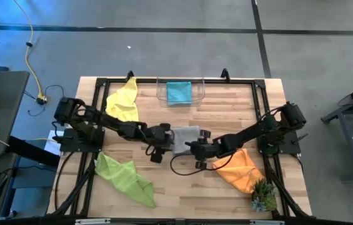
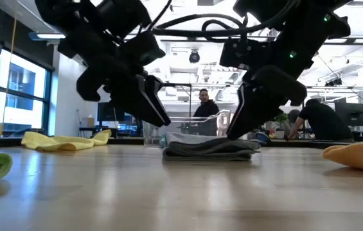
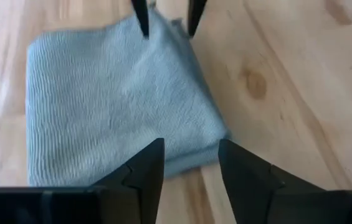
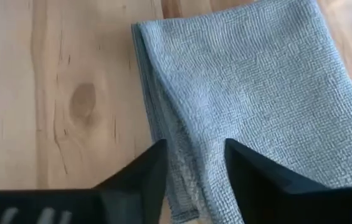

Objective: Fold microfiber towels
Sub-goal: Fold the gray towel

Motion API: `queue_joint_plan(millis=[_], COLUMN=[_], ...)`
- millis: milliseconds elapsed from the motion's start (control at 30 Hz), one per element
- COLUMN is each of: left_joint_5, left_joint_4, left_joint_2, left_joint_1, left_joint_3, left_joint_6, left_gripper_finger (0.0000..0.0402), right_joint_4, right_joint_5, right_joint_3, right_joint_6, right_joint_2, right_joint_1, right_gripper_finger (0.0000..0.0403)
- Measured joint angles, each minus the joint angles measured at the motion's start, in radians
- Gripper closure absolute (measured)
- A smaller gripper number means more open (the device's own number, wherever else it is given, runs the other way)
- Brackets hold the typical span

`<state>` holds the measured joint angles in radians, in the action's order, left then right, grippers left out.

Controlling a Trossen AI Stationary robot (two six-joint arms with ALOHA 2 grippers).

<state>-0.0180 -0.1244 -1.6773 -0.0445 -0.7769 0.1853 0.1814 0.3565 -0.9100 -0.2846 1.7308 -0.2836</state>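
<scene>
The grey towel (image 1: 185, 139) is laid flat at the table's centre, folded into a compact rectangle with layered edges seen in the low view. It is flanked by both grippers. The left gripper (image 1: 157, 149) is positioned at the towel's left side, the right gripper (image 1: 196, 150) at its right side — each poised above an edge of the cloth. In the left wrist view the left gripper's fingers (image 3: 139, 174) are seen parted, with nothing held between them. The right gripper's fingers (image 4: 138, 177) are likewise parted over the towel and no fabric is gripped.

The remaining cloths are distributed as follows:
- yellow towel (image 1: 124, 101) — crumpled at the far left of the table.
- lime green towel (image 1: 125, 178) — crumpled at the near left.
- orange towel (image 1: 238, 169) — bunched at the near right, beside the small plant (image 1: 264, 195).
- teal blue towel (image 1: 178, 92) — folded inside the clear bin (image 1: 198, 91) at the far edge.
</scene>
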Motion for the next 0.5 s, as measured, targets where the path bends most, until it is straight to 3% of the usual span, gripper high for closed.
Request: queue_joint_plan(millis=[167, 333, 500], left_joint_5=[-0.083, -0.018, -0.035], left_joint_4=[-0.007, 0.016, 0.054], left_joint_2=[0.01, 0.009, 0.009], left_joint_1=[-0.094, -0.149, -0.167], left_joint_3=[0.011, 0.013, 0.013], left_joint_6=[0.016, 0.133, 0.159], left_gripper_finger=[0.0267, 0.0295, 0.0314], right_joint_4=[0.016, 0.116, 0.274], right_joint_5=[-0.051, -0.061, -0.073], right_joint_3=[0.0, -0.001, 0.024], right_joint_6=[-0.03, -0.08, -0.169], right_joint_2=[-0.068, -0.167, -0.189], right_joint_1=[0.001, 0.01, 0.038], right_gripper_finger=[0.0213, 0.0211, 0.0251])
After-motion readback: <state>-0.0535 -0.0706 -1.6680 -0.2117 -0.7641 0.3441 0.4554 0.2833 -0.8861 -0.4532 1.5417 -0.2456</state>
